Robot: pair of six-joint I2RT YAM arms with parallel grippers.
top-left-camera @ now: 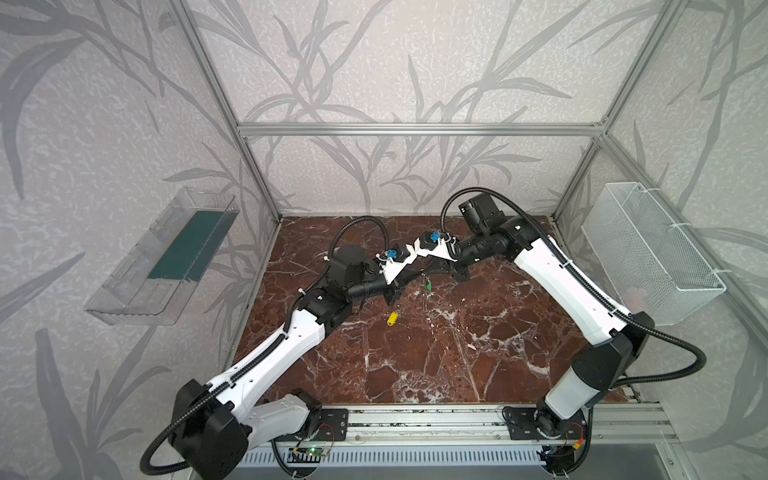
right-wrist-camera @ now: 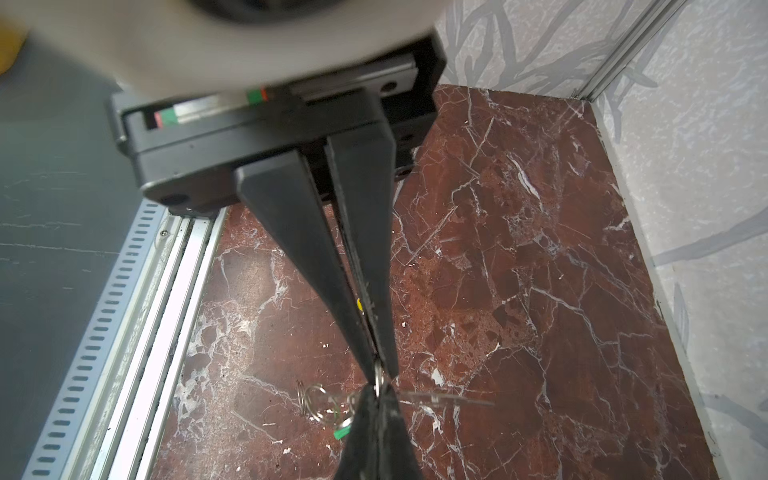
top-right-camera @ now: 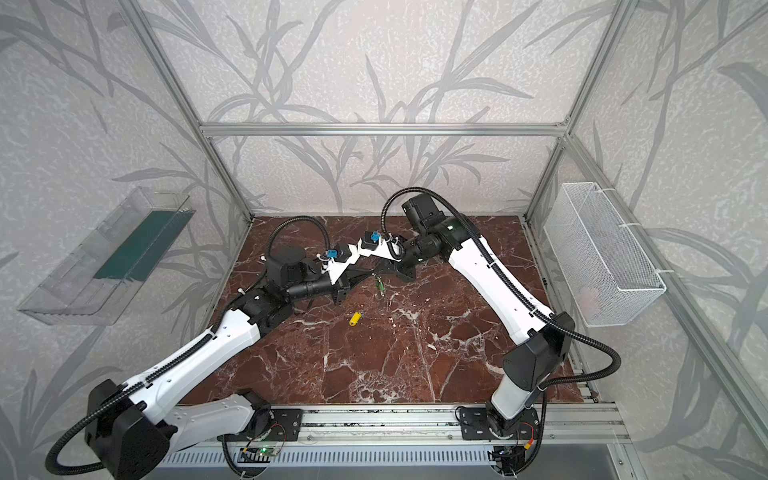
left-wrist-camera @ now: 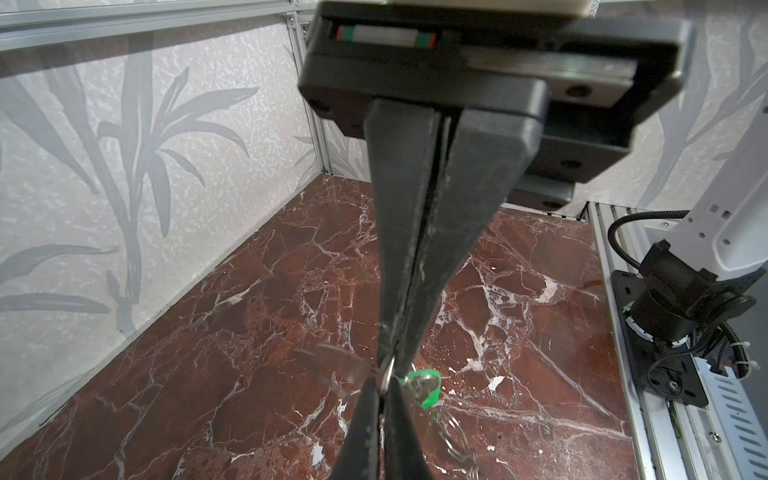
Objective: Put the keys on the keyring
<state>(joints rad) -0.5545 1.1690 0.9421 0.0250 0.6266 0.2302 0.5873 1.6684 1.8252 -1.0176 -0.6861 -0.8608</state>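
My two grippers meet tip to tip above the middle of the marble table. The left gripper (left-wrist-camera: pixel 390 368) (top-left-camera: pixel 413 277) and the right gripper (right-wrist-camera: pixel 379 368) (top-left-camera: pixel 429 273) are both shut. Each pinches the same small metal keyring (left-wrist-camera: pixel 387 376) (right-wrist-camera: pixel 377 380). From that ring hangs a green-headed key (left-wrist-camera: pixel 424 388) (top-left-camera: pixel 427 286) (top-right-camera: pixel 379 286), with a metal blade (left-wrist-camera: pixel 332 361) (right-wrist-camera: pixel 440 400) sticking out sideways. More linked wire rings (left-wrist-camera: pixel 457 440) (right-wrist-camera: pixel 318 403) dangle beside it. A yellow key (top-left-camera: pixel 392 318) (top-right-camera: pixel 354 319) lies loose on the table, nearer the front than the grippers.
The red-brown marble table (top-left-camera: pixel 457 353) is walled on three sides. A white mesh basket (top-left-camera: pixel 656 257) hangs on the right wall. On the left wall is a clear plastic tray (top-left-camera: pixel 162 257). An aluminium rail (top-left-camera: pixel 415 419) with both arm bases runs along the front.
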